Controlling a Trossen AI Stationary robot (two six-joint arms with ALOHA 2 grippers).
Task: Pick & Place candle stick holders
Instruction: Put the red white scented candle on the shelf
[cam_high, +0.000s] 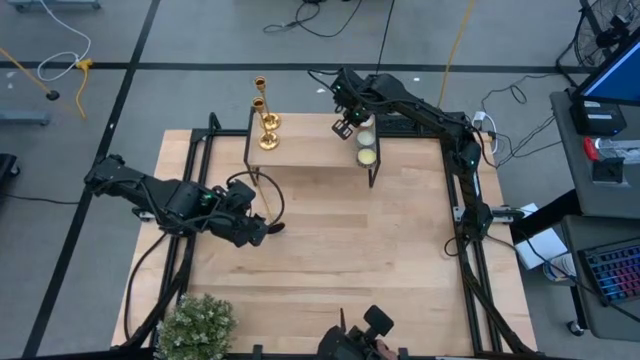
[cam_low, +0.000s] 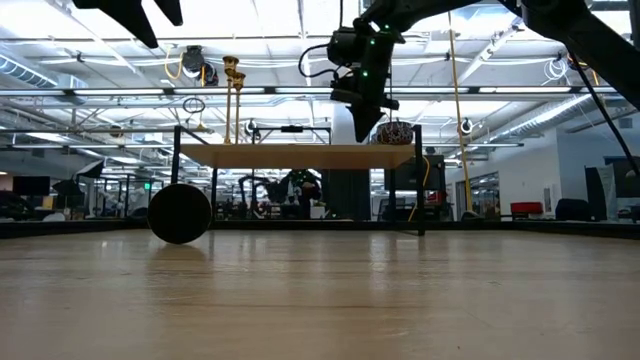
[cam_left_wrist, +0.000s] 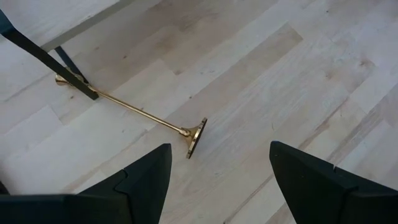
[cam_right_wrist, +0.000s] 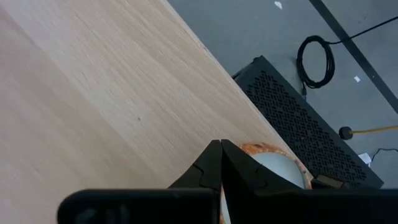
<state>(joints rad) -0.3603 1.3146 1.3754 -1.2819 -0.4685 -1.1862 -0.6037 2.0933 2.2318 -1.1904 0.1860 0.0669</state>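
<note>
Two gold candle stick holders (cam_high: 265, 120) stand upright on their bases at the left end of a raised wooden shelf (cam_high: 310, 150) at the table's far side. Another candle stick holder (cam_left_wrist: 143, 115) lies on its side on the table. Its round base (cam_left_wrist: 196, 138) points toward the near edge, and its cup end lies under the shelf by a leg. My left gripper (cam_left_wrist: 217, 155) hangs open above and just short of that base. My right gripper (cam_high: 345, 128) is shut over the shelf's right part, beside a round candle (cam_right_wrist: 273, 163); the low view shows it apart from the candle.
Three round candles (cam_high: 366, 148) sit on the shelf's right end. The shelf's black legs (cam_high: 373, 175) stand on the table. A green plant (cam_high: 195, 322) is at the near left corner and a black camera mount (cam_high: 362, 335) at the near edge. Bare wood lies in the middle.
</note>
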